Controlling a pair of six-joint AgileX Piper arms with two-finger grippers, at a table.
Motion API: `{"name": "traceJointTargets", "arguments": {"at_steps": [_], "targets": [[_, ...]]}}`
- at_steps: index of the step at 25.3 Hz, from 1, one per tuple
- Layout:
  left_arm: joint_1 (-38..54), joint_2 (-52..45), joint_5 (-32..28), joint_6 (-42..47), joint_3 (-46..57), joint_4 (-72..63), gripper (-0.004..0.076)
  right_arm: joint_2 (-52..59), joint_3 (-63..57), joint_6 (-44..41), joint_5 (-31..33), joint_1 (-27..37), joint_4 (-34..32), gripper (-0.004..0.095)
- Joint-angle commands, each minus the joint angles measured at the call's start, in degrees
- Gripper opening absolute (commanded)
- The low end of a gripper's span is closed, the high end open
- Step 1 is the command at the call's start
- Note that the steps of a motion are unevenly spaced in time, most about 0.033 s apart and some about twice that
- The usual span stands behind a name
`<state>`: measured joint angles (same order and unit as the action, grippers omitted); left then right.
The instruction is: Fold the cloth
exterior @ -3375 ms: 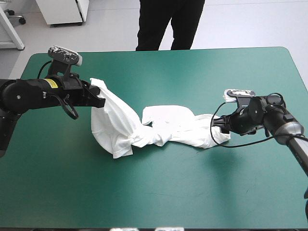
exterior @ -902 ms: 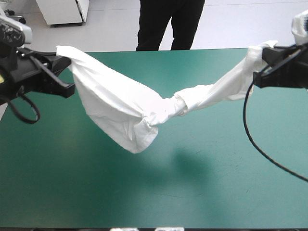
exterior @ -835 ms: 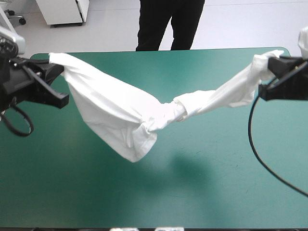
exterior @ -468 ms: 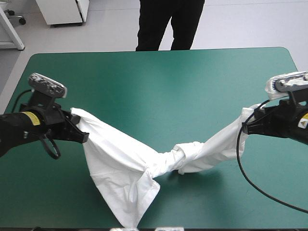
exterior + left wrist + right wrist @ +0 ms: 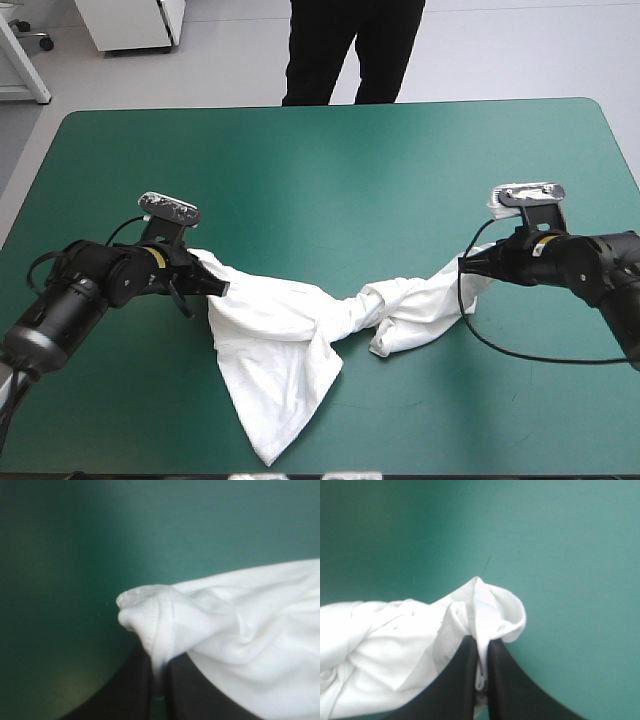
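Note:
The white T-shirt (image 5: pixel 300 335) lies stretched and twisted across the teal-green table, knotted near its middle, with a loose flap reaching toward the front edge. My left gripper (image 5: pixel 213 287) is shut on the T-shirt's left end, low over the table. In the left wrist view the black fingers (image 5: pixel 135 687) pinch a hemmed fold of the T-shirt (image 5: pixel 165 615). My right gripper (image 5: pixel 468 268) is shut on the T-shirt's right end. The right wrist view shows its fingers (image 5: pixel 465 680) clamped on a bunched fold of the T-shirt (image 5: pixel 490 610).
The teal-green cover (image 5: pixel 320 170) lies bare behind the T-shirt as far as the far edge. A black cable (image 5: pixel 500 345) hangs in a loop from the right arm.
Both arms came down from a high, wide hold and moved inward and toward the front. The T-shirt, hanging in the air before, now rests on the table, still twisted.

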<state>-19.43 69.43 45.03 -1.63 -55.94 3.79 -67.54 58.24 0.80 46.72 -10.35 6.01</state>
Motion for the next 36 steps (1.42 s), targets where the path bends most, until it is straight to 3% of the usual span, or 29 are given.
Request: {"name": "traceJointTargets", "arguments": {"at_steps": [1, 9, 13, 14, 15, 16, 17, 18, 19, 21, 23, 28, 36], "targets": [[-0.5, 3.9, -7.9, 3.0, -1.6, 3.6, -0.0009, -4.5, 1.5, 0.1, -9.0, 0.0, -0.1, -0.0017], [-0.5, 14.2, -12.8, 5.5, -2.2, 9.2, -0.0009, -15.6, 1.5, -1.6, -13.0, 0.0, -0.1, 0.0007], [-0.5, 17.2, -13.2, 8.5, -2.2, 13.0, 0.0027, -18.1, 1.5, -1.6, -13.0, 0.0, -0.1, 0.0212], [-0.5, 18.3, -12.2, 8.5, -2.4, 14.2, 0.0134, -18.1, 1.5, -1.6, -13.0, 0.0, 1.1, 0.0371], [-0.5, 18.5, -11.3, 8.5, -2.8, 14.6, 0.021, -18.1, 1.8, -1.6, -12.8, 0.0, 1.6, 0.0415], [-0.5, 18.6, -8.3, 8.5, -4.4, 16.1, 0.0394, -18.0, 3.6, -1.6, -10.2, 0.0, 1.7, 0.0525], [-0.5, 18.6, -6.7, 8.5, -5.5, 16.5, 0.0474, -18.0, 4.7, -1.6, -9.2, 0.0, 1.4, 0.0539], [-0.5, 18.2, -2.2, 8.5, -9.5, 16.6, 0.0642, -17.9, 8.1, -1.6, -6.0, 0.0, 0.7, 0.0541], [-0.5, 17.5, 1.9, 8.5, -13.2, 16.5, 0.072, -17.8, 11.5, -1.6, -2.5, 0.0, -0.6, 0.054], [-0.5, 15.2, 6.0, 8.5, -19.0, 16.3, 0.0715, -17.0, 18.2, -1.6, 5.6, 0.0, -2.4, 0.054], [-0.5, 11.7, 6.4, 8.5, -20.1, 15.9, 0.0684, -14.9, 22.0, -1.6, 9.9, 0.0, -3.0, 0.054], [-0.5, 3.2, 16.4, 5.6, -19.8, 12.3, 0.061, -6.1, 23.1, -2.9, 13.9, 0.0, -3.0, 0.054], [-0.5, -4.6, 26.1, 3.1, -19.7, 2.7, 0.0517, 3.2, 23.1, -3.9, 18.6, 0.0, -5.0, 0.054]]}}
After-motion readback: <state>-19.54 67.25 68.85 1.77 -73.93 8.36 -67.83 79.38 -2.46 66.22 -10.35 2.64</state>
